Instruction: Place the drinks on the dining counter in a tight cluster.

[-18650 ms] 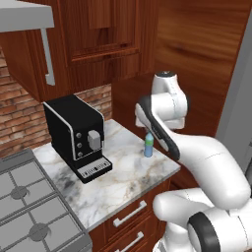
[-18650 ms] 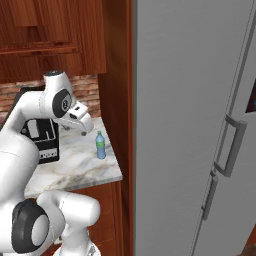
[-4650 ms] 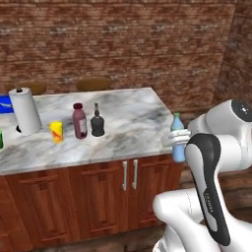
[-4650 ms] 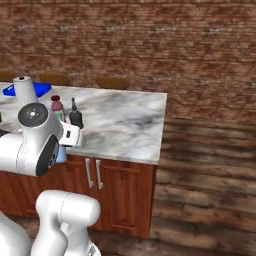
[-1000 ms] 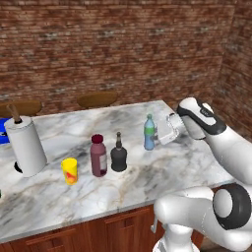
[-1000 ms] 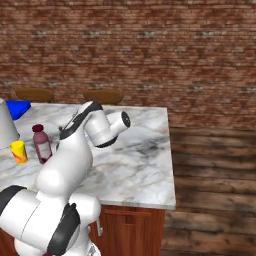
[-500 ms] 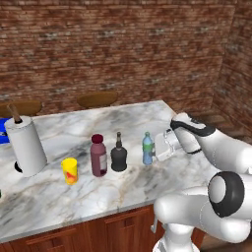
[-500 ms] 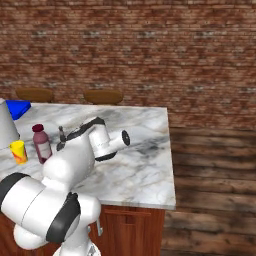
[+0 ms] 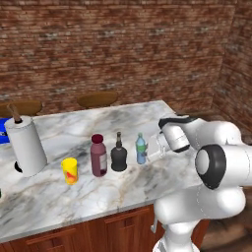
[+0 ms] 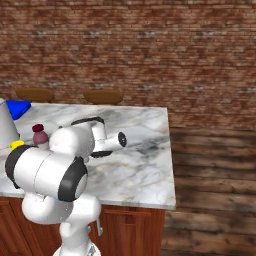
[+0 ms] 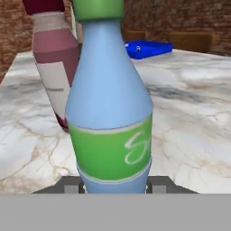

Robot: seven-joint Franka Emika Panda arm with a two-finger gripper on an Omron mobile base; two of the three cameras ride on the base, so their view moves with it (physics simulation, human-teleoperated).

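On the marble worktop (image 9: 123, 192), seen from the left base view and read from left to right, the following are noted: a paper towel roll (image 9: 27, 146) standing upright on its holder at the far left; a yellow cup (image 9: 70, 170); a tall maroon bottle (image 9: 98, 155) with a dark red cap; a squat black thin-necked bottle (image 9: 118, 156); and a small blue bottle (image 9: 141, 149) with a green cap and green label. The three bottles are set upright in a short row, near one another but with narrow gaps between them. A blue tray (image 11: 148, 48) is seen far back on the worktop in the hand view. The gripper (image 9: 153, 147) is held level at the right side of the blue bottle, and its fingers are closed on the bottle's lower body, as the hand view shows the bottle seated between the two finger tips. The bottle's base appears to be at worktop level; whether it rests on the marble cannot be told.
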